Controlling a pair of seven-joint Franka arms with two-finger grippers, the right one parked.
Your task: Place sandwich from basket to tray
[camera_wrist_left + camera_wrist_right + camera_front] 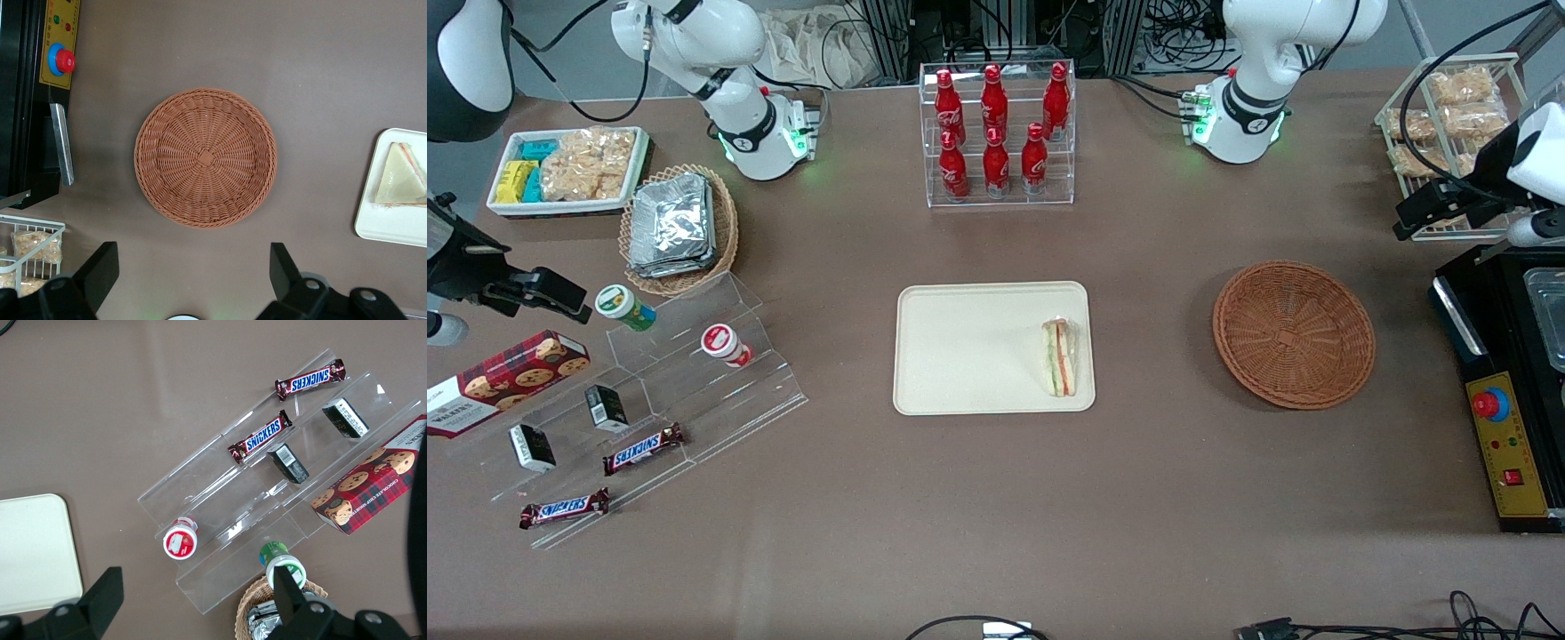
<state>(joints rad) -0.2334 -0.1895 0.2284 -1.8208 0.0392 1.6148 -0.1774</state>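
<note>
A: What lies around the flat cream-beige rectangular tray (978,351)?

B: A clear acrylic rack holding 6 red cola bottles (996,124) stands farther from the front camera. Toward the parked arm's end sit a stepped clear acrylic stand (685,382) with 2 Snickers bars (643,449), 2 small black boxes, a green-lidded cup (624,307) and a red-lidded cup (723,344), plus a tartan cookie box (503,378), a lighter wicker basket of silver foil packets (679,229) and a white tray of snack packets (565,169).

A: And the triangular white-bread sandwich in clear wrap (1059,357)?

B: It lies on the tray, at the edge nearest the round reddish-brown wicker basket (1294,333), which holds nothing. Basket and tray are well apart, with bare brown tabletop between.

A: Where is the left arm's black two-finger gripper (193,280)?

B: High above the table at the working arm's end, over the spot just past the basket's rim. Its fingers are spread wide, holding nothing.

A: Anything hard to make out?

B: A black control box with a red button (1503,418) and a white wire rack of bagged snacks (1449,133) are cut by the frame edge. In the front view the arm itself covers part of that rack, and the gripper is hard to pick out there.
</note>
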